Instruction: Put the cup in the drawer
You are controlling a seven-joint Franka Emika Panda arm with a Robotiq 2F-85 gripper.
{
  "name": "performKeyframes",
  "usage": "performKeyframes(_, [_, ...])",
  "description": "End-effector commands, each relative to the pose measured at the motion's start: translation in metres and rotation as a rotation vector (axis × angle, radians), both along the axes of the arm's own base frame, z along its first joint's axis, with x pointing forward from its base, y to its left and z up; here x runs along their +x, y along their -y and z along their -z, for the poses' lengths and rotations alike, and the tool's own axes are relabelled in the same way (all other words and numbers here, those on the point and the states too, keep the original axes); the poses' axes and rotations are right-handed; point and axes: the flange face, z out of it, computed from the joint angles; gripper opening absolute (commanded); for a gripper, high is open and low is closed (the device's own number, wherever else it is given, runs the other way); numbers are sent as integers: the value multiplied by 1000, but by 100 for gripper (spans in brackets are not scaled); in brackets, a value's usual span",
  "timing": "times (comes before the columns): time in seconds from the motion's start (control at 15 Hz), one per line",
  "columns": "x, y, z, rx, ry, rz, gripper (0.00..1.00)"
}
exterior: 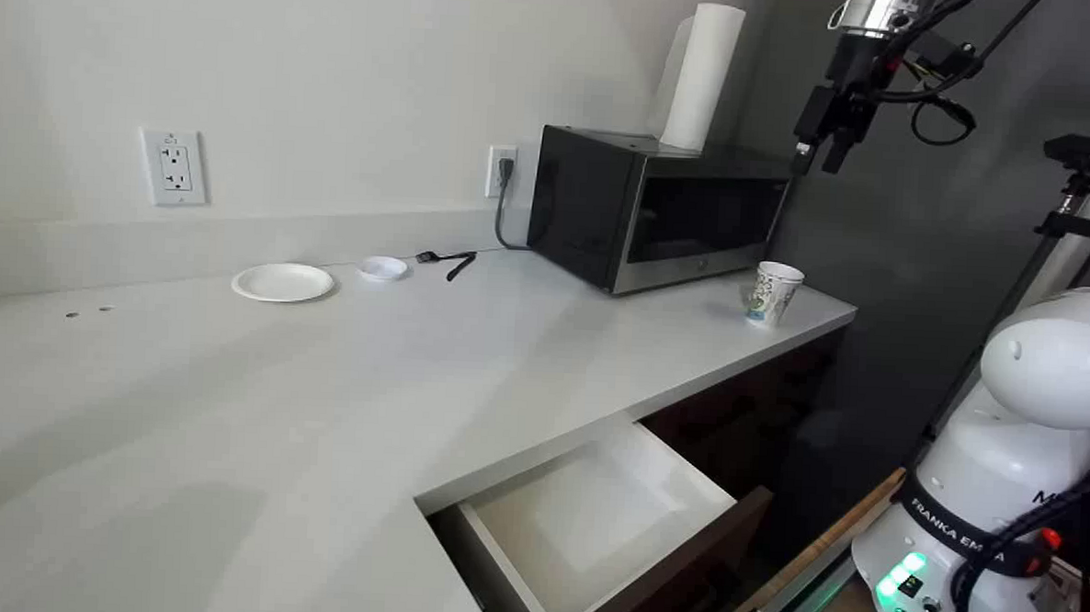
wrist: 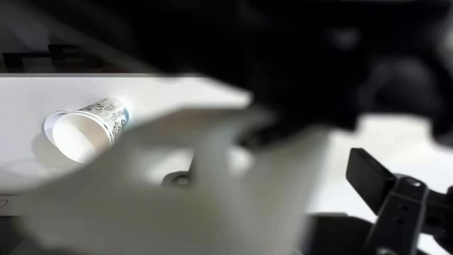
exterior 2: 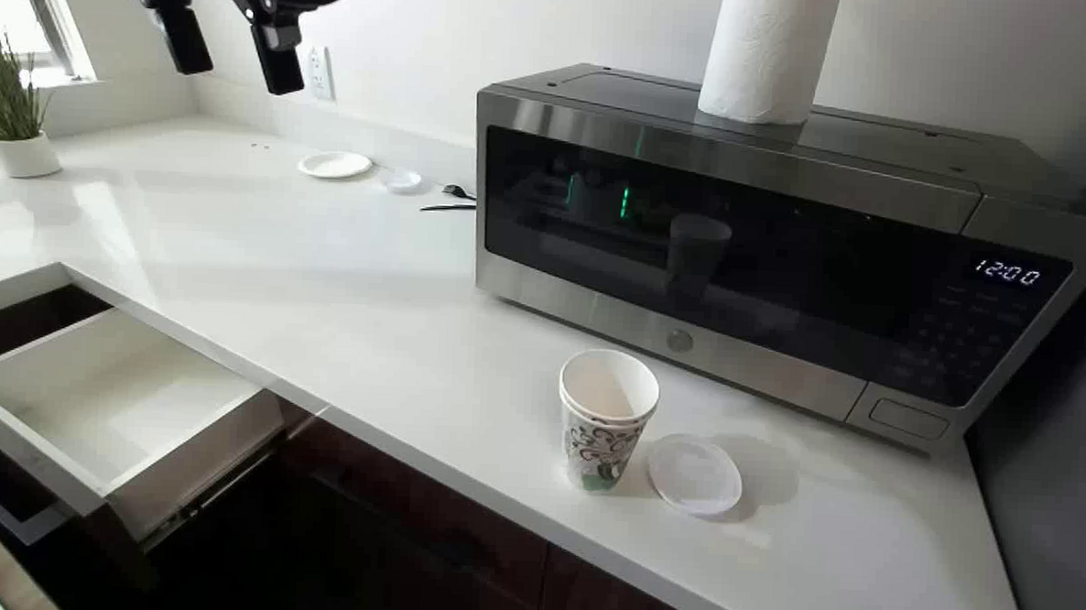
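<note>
Here's the cup (exterior 2: 603,450), upright nr the front edge of the counter (exterior 2: 370,288), twd the corner by the microwave (exterior 2: 738,249): white, slightly tapered, doubled rim, dk scrollwork, green patch low down, bit of blue too! The drawer (exterior: 582,519), pale inside, dk front, juts out under that edge; gripper (exterior 2: 240,74) up high, fingers spread apart.

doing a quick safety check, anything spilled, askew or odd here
No spill or damage shows. One oddity: a large, blurred, pale shape blocks much of the wrist view; I cannot tell what it is. The cup stands upright on the counter.
</note>
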Motion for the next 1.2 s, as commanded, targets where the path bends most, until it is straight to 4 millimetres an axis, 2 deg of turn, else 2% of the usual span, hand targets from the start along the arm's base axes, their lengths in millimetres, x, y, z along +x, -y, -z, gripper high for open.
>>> performKeyframes(0.0, [0,0,-1,0,0,0,100])
performKeyframes(0.33, [0,0,-1,0,0,0,100])
performKeyframes(0.4, [3,16,3,-2,23,19,100])
performKeyframes(0.47, [1,45,13,-20,27,16,100])
performKeyframes(0.53, [0,63,19,-18,38,8,100])
performKeyframes(0.67, [-1,115,35,-120,12,-5,100])
performKeyframes(0.8, [4,158,51,-189,3,-21,100])
performKeyframes(0.93, [18,185,74,-199,-2,-45,100])
performKeyframes(1.13, [40,195,124,-127,-87,-38,100])
